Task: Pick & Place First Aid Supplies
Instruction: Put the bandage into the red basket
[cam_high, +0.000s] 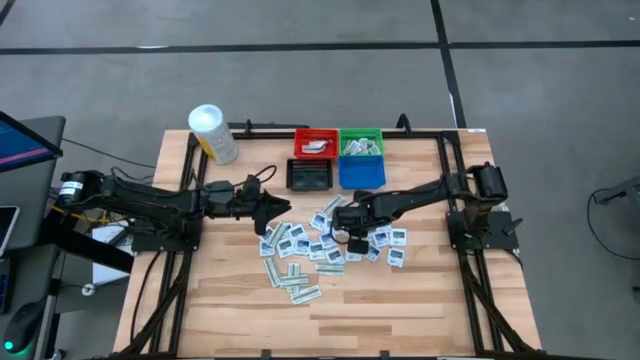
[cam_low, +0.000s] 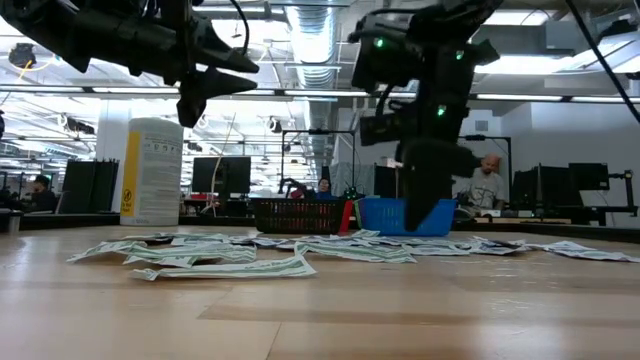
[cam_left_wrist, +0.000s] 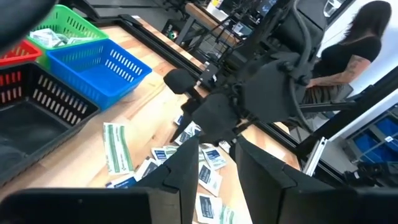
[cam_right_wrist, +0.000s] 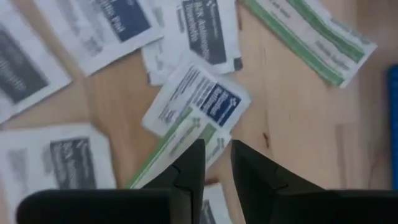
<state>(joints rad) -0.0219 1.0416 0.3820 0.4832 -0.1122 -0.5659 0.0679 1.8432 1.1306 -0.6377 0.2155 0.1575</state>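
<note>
The right gripper (cam_right_wrist: 212, 163) stood low over the scattered packets (cam_high: 318, 248), its two fingers drawn near together with only a narrow gap between them. The tips sat at the edge of a green-striped strip (cam_right_wrist: 180, 144) that lay partly across a white square packet (cam_right_wrist: 198, 102) with blue print. Whether the strip was already pinched between the fingers I could not tell; the gap looked bare wood and paper, so I judged it not yet held.

The left gripper (cam_left_wrist: 208, 163) hung above the table at the back left edge of the pile, its fingers part open with nothing between them, pointing toward the right arm.

The supplies lay in a loose heap on the wooden table (cam_high: 420, 300), in front of the bins. Beyond them stood the black bin (cam_high: 309, 175), the blue bin (cam_high: 362, 172), the red bin (cam_high: 314, 143) and the green bin (cam_high: 361, 141); the green one already held some strips and the red one a few items. A white tub (cam_high: 212, 133) with a yellow label stood off at the back left.

The step in hand seemed to be picking one strip. To do it well, the fingers should bracket the strip's raised edge only, press down lightly so the lower tip slides under the paper, and close before lifting, so the square packet beneath stays behind. A straight upward lift would avoid dragging neighbours along.
</note>
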